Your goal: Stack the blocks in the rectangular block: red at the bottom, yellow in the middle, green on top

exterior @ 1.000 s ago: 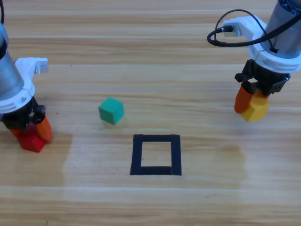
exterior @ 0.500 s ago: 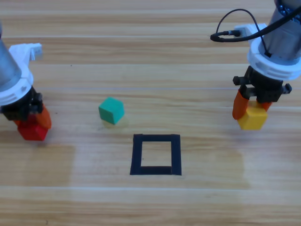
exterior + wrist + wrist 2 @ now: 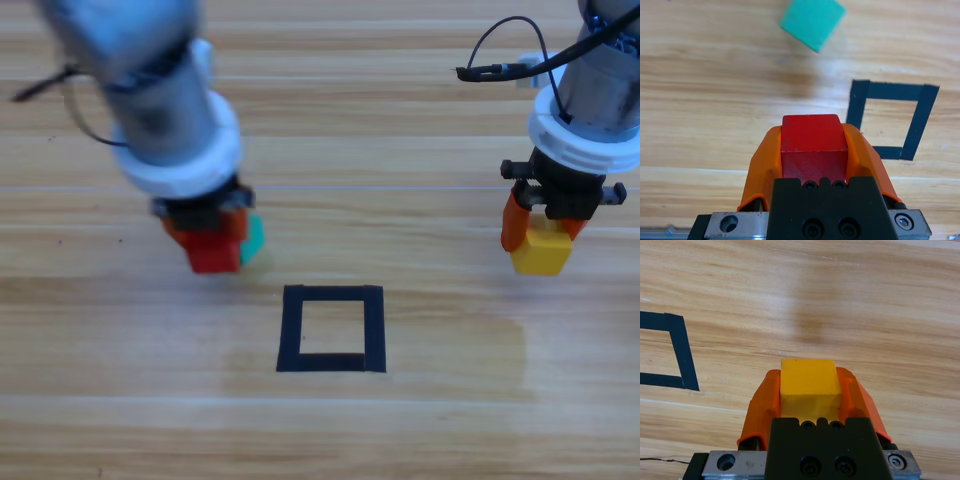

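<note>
I have the left gripper [image 3: 212,245] clamped on the red cube [image 3: 213,254], held above the wooden table [image 3: 420,150] to the left of the black tape frame [image 3: 332,328] and a little farther back than it. Its jaws grip the cube on both sides in my left wrist view. The green cube [image 3: 812,22] sits on the table just behind it, largely hidden from above. On the right, my right gripper [image 3: 541,240] is closed around the yellow cube [image 3: 541,252], held well to the right of the frame, which has bare wood inside.
</note>
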